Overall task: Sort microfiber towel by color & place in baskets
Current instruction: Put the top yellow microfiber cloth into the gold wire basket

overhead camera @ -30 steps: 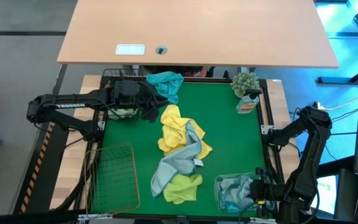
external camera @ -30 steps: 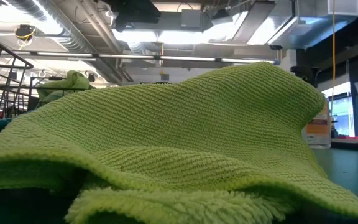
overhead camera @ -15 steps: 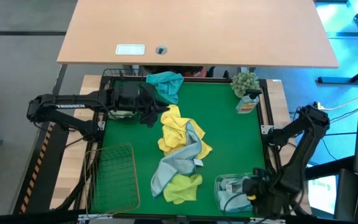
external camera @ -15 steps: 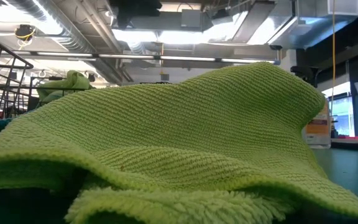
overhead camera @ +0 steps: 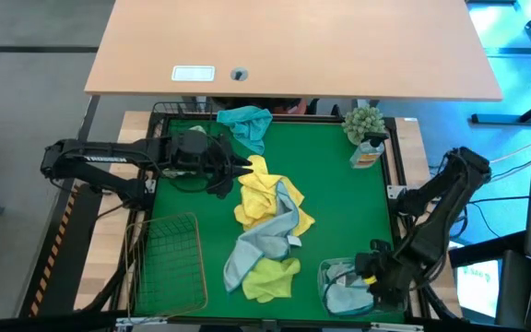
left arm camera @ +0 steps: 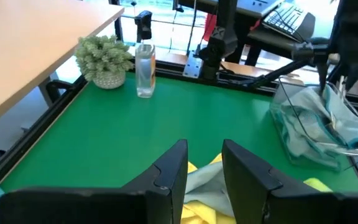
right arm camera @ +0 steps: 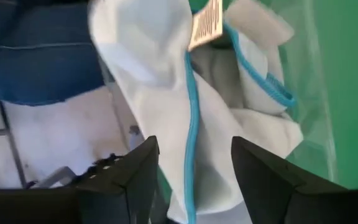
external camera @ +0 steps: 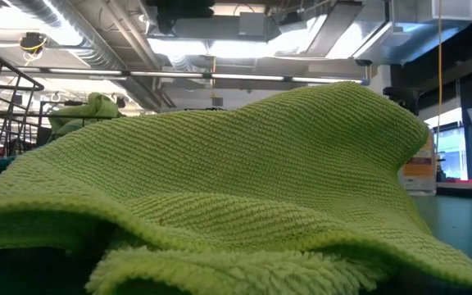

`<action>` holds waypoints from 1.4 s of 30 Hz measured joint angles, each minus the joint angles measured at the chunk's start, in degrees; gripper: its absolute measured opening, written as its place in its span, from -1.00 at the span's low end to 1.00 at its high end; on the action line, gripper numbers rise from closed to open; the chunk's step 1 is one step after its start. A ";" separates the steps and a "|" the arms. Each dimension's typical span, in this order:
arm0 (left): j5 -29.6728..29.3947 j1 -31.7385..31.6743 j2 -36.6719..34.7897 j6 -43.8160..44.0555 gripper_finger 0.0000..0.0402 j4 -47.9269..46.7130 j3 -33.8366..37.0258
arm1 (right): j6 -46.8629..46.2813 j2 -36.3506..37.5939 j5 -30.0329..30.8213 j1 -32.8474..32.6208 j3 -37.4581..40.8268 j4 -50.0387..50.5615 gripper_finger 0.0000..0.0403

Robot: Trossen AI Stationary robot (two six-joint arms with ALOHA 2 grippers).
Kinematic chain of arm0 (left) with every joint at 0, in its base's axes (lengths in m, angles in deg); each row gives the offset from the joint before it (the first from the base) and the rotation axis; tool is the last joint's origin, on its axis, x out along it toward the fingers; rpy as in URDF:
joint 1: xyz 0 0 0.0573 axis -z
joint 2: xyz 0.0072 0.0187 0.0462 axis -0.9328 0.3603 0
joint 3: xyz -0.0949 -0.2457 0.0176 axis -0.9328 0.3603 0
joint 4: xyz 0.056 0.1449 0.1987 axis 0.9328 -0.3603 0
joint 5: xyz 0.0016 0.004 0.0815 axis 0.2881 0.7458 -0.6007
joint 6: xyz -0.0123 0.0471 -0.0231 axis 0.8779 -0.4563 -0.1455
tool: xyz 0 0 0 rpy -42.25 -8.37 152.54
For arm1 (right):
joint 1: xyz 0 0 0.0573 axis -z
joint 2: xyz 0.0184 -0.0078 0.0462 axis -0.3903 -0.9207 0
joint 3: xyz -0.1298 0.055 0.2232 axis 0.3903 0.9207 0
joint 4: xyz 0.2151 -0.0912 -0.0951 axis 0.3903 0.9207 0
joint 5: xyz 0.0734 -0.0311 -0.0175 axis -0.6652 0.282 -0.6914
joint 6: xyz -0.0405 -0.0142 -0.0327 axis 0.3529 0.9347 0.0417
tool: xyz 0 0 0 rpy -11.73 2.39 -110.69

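Note:
A pile of towels lies mid-table: yellow (overhead camera: 258, 189), grey-blue (overhead camera: 267, 235) and yellow-green (overhead camera: 271, 277); the yellow-green one fills the low view (external camera: 236, 188). My left gripper (overhead camera: 243, 167) is open and empty at the pile's far left end, its fingers well above the yellow towel (left arm camera: 204, 186). My right gripper (overhead camera: 361, 276) is open over the clear tub (overhead camera: 325, 277), above the pale towels with cyan trim (right arm camera: 197, 99) that lie in it. The black wire basket (overhead camera: 166, 112) stands at the far left, a teal towel (overhead camera: 245, 124) lying just to its right. The tan wire basket (overhead camera: 164, 263) stands at the near left.
A small potted plant (overhead camera: 364, 122) and a clear spray bottle (overhead camera: 367, 152) stand at the far right corner. A green towel (external camera: 93, 106) lies in the black basket. Bare green mat lies to the right of the pile. A wooden desk (overhead camera: 293, 46) stands beyond the far edge.
My left gripper has moved a little toward the table's near side, at the far end of the towel pile. My right gripper has shifted a little toward the table's left, over the clear tub. The pile has stayed still.

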 joint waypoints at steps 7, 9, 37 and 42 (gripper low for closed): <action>-6.91 -0.26 5.37 -3.75 -0.29 0.22 0.00 | 8.45 7.77 15.00 0.09 0.00 0.18 0.00; -9.00 -0.75 7.39 -4.56 -0.24 0.24 0.00 | 10.63 9.64 21.69 0.09 0.00 0.15 0.00; -3.94 -12.33 29.46 -6.05 -0.23 -0.30 0.00 | 19.31 14.38 38.60 0.11 0.00 -0.15 0.00; -3.26 -12.34 31.25 -6.05 -0.23 -0.47 0.00 | 19.31 14.38 38.65 0.11 0.00 -0.16 0.00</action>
